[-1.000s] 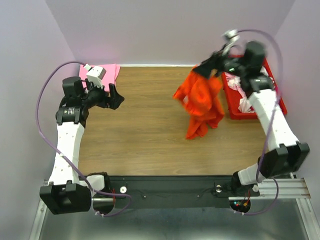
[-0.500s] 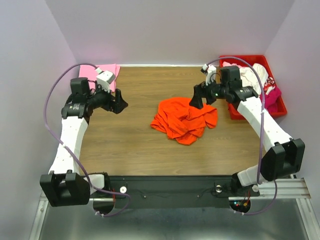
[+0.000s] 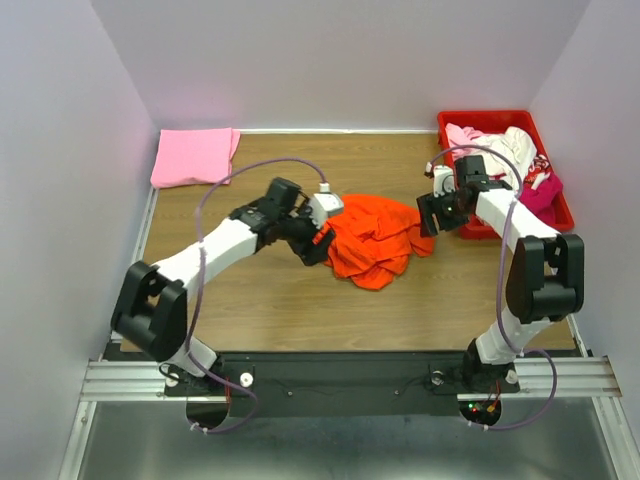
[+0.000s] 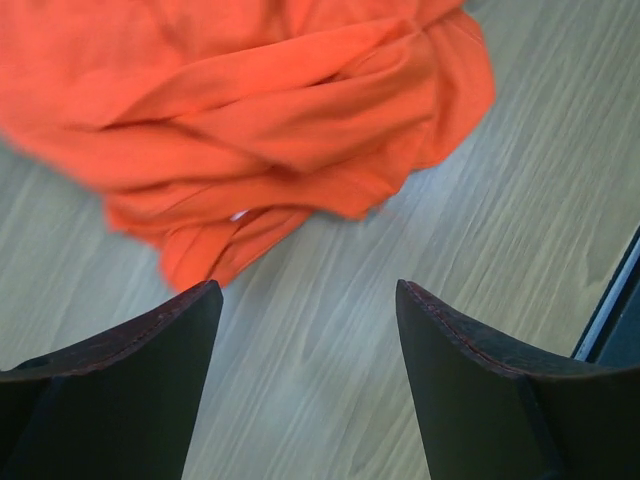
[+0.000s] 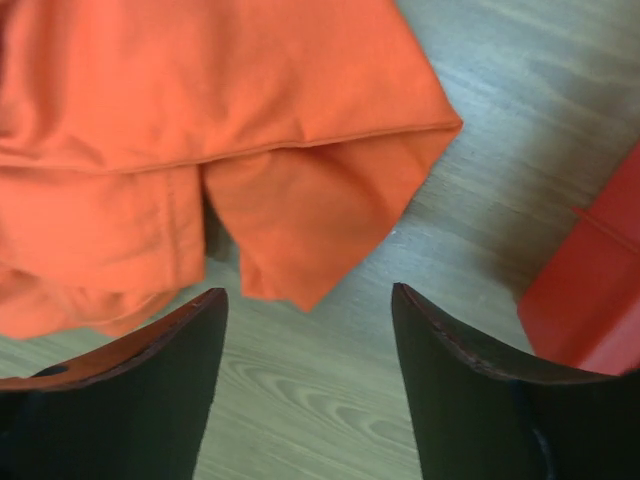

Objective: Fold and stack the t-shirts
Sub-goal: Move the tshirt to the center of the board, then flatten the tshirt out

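Bright even light, soft faint shadows, orange t-shirt (image 4: 250, 110) blurred in left wrist view

Overhead view. A crumpled orange t-shirt (image 3: 375, 240) lies in the middle of the wooden table (image 3: 250, 300). The left gripper (image 3: 318, 245) is above its left edge, and the right gripper (image 3: 430, 215) is just beside its right edge. A folded pink t-shirt (image 3: 193, 157) lies in the far left corner. At the far right, a red crate (image 3: 490, 116) holds bunched white cloth (image 3: 508, 146) and magenta cloth (image 3: 546, 190).
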Robot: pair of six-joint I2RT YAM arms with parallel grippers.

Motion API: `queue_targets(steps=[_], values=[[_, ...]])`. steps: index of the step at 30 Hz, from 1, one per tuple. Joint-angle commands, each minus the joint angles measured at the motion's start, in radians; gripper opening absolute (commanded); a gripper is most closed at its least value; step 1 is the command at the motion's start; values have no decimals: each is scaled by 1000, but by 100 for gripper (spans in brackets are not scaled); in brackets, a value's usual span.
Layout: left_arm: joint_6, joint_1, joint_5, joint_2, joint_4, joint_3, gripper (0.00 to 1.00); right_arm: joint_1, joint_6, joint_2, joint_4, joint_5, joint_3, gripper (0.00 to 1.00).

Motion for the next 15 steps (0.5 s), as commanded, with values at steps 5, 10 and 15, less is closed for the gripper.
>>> queue_targets(steps=[5, 10, 15], values=[[24, -182, -95, 191, 141, 100, 83, -11, -14, 114, 31, 69, 69, 70], [27, -240, -110, 259, 161, 116, 78, -19, -11, 160, 51, 87, 69, 66], [27, -268, -154, 346, 172, 111, 68, -19, 20, 231, 65, 75, 76, 61]])
